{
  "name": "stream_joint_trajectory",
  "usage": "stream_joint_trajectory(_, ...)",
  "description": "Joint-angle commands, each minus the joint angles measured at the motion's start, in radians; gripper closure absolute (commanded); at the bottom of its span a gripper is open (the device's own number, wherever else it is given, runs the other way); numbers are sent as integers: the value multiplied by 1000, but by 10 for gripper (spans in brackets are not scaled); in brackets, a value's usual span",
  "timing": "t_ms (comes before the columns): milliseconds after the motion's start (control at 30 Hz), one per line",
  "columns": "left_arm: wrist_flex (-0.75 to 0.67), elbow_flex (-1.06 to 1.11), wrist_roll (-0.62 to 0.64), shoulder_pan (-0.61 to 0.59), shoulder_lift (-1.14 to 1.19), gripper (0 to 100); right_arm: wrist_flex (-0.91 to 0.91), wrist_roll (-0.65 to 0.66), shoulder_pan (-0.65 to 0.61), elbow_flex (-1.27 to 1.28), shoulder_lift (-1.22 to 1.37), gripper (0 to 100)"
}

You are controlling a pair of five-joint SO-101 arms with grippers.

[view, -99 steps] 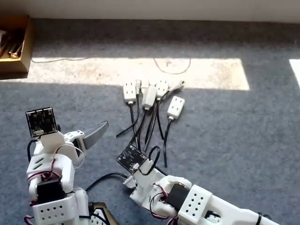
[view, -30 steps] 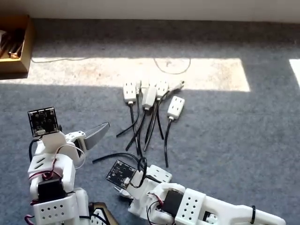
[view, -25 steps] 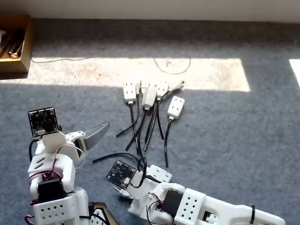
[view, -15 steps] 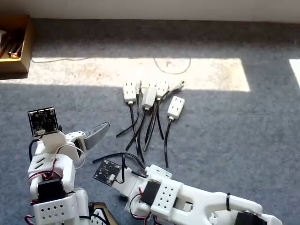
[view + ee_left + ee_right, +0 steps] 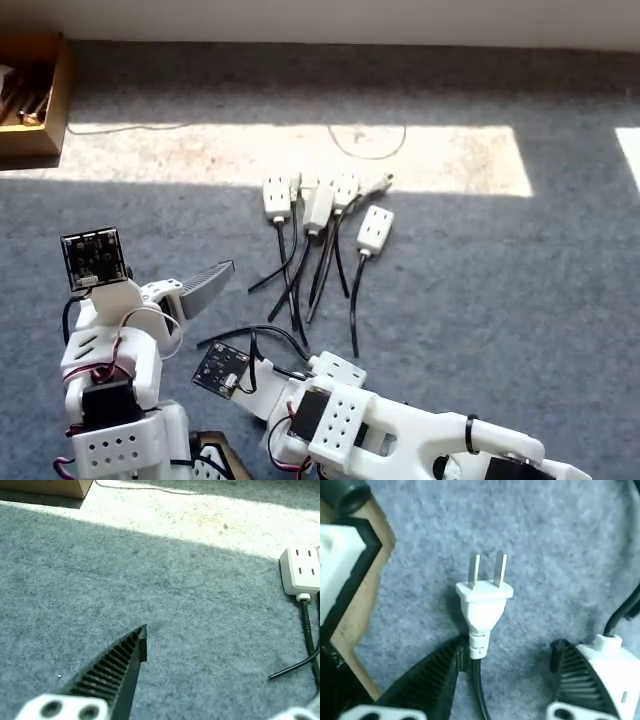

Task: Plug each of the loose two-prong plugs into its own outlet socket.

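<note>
My right arm (image 5: 340,425) has swung toward the lower left of the high view, away from the outlet sockets (image 5: 375,228) at centre. My right fingers (image 5: 427,685) now stand open around a loose white plug (image 5: 482,600) lying on the carpet (image 5: 560,555), likely ready to grasp.

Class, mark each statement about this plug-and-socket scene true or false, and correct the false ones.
1. The white plug has two metal prongs. True.
2. The right gripper is shut on the plug. False: it is open, with the plug's cord end beside one jaw.
3. The outlet blocks lie on a wooden tabletop. False: they lie on grey carpet.
4. A sunlit strip crosses the carpet near the outlet blocks. True.
</note>
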Motion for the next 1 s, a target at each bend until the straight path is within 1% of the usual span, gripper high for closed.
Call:
stream_joint_trajectory(0, -15, -7, 3, 13, 1, 473, -41, 15, 19, -31, 13, 824)
stream_joint_trajectory(67, -15, -7, 3, 13, 1, 473, -41, 21, 21, -42, 13, 952)
stream_joint_trajectory(100, -15, -7, 3, 13, 1, 473, -41, 51, 21, -50, 13, 998)
stream_joint_trajectory(167, -15, -7, 3, 13, 1, 473, -41, 140, 21, -58, 13, 971)
stream_joint_trajectory(233, -15, -7, 3, 15, 1, 473, -41, 204, 19, -56, 13, 995)
stream_joint_trajectory(333, -15, -7, 3, 15, 1, 473, 1, 285, 19, -56, 15, 981)
stream_joint_trajectory(433, -15, -7, 3, 15, 1, 473, 85, 311, 19, -65, 13, 975)
stream_joint_trajectory(533, -15, -7, 3, 12, 1, 473, 136, 336, 38, -91, 19, 995)
stream_joint_trajectory(633, -15, -7, 3, 12, 1, 473, 196, 399, 166, -108, 13, 993)
stream_joint_trajectory(700, -15, -7, 3, 12, 1, 473, 275, 486, 278, -163, 13, 993)
stream_joint_trajectory(800, -15, -8, 3, 15, 1, 473, 395, 543, 424, -272, 5, 993)
stream_joint_trajectory(900, -15, -15, 3, 15, 2, 473, 493, 580, 498, -394, -42, 993)
stream_joint_trajectory(967, -15, -16, 3, 15, 2, 473, 578, 582, 499, -493, -84, 993)
